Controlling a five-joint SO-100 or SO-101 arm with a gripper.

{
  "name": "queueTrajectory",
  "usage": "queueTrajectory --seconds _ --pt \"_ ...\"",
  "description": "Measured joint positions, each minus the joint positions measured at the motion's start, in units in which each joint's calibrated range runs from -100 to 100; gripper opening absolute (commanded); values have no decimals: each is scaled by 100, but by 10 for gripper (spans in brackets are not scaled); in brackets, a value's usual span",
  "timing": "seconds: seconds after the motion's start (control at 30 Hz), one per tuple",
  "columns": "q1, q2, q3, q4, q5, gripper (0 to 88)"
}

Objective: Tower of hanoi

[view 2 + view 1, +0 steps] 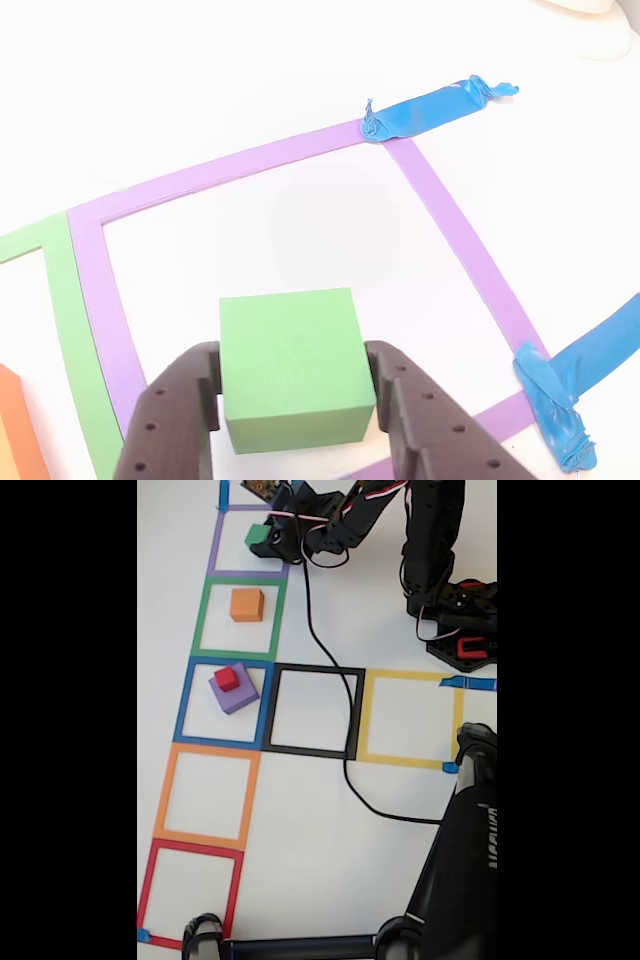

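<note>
currently the green block (292, 368) sits squarely between the two fingers (175, 420) of the gripper (290, 400) inside the purple tape square (445, 215); pads look pressed to opposite faces, grasping it, though lift-off cannot be told

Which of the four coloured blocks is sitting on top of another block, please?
The red block, the smallest. It rests on the purple block inside the blue tape square, while the orange block sits alone on the table and the green block is between the gripper's fingers.
</note>
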Motion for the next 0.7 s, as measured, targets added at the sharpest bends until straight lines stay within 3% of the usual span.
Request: queueTrajectory --seconds 0.7 --pt "-94 186 274 -411 0 99"
